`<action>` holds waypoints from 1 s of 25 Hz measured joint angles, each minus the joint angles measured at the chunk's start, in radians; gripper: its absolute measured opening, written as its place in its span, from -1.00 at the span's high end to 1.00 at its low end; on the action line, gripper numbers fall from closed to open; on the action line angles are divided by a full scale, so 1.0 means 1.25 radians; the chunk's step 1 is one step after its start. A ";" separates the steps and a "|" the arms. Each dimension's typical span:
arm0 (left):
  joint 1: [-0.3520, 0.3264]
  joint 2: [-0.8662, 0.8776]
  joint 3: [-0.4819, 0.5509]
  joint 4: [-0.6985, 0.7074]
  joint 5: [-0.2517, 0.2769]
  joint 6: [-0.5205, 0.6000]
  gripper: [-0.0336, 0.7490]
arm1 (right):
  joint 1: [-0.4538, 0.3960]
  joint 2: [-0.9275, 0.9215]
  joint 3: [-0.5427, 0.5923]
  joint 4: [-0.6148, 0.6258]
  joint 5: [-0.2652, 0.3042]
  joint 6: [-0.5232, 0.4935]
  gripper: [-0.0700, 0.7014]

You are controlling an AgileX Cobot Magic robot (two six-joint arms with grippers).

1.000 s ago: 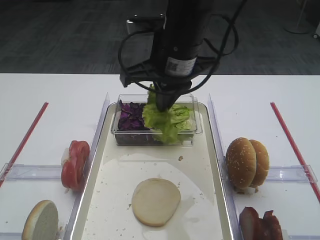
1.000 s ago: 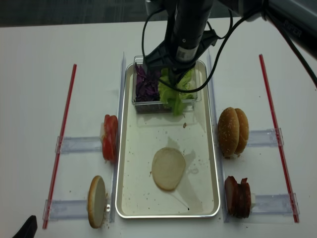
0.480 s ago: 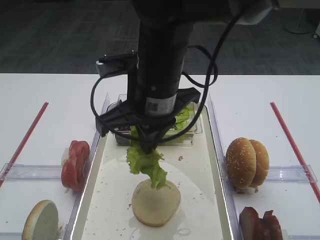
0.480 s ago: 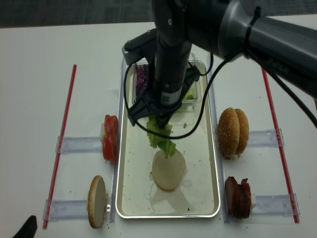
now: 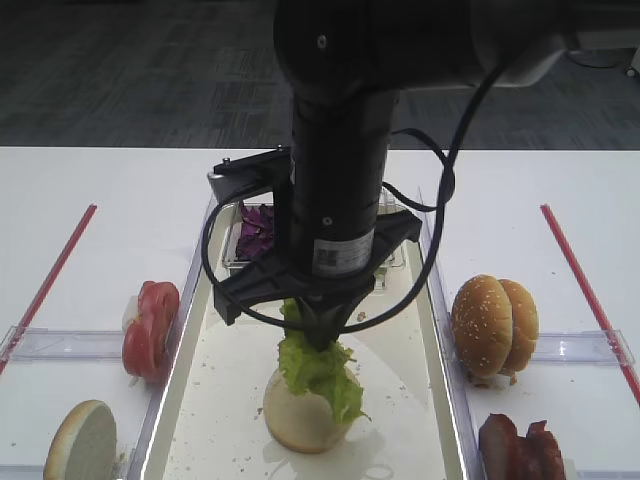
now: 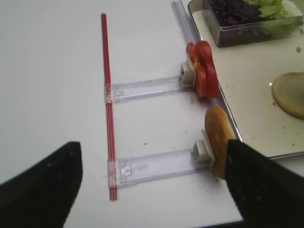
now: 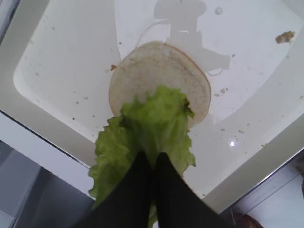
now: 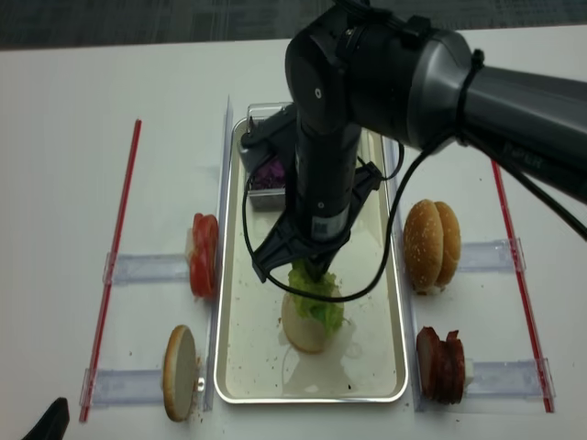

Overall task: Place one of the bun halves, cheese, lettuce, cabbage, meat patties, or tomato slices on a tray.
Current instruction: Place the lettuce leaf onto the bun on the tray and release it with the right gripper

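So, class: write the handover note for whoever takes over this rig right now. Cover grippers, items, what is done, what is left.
Right gripper: shut on the lettuce, hanging over the bun half that lies in the tray.
Left gripper: open, off to the left, holding nothing.
Done: bun half laid in the tray.
Left: release the lettuce on the bun; tomato slices, meat patties and the other buns wait outside.

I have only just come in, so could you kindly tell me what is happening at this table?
The right tool is shut on a lettuce leaf and holds it over the bun half lying cut face up in the tray. The leaf's lower end drapes on the bun. The left tool waits open off to the left, holding nothing.
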 joint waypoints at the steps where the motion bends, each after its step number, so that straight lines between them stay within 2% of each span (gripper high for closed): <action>1: 0.000 0.000 0.000 0.000 0.000 0.000 -0.53 | 0.000 0.000 0.006 0.000 -0.002 0.000 0.68; 25: 0.000 0.000 0.000 0.000 0.000 0.000 -0.53 | 0.000 0.041 0.011 0.001 -0.004 -0.021 0.68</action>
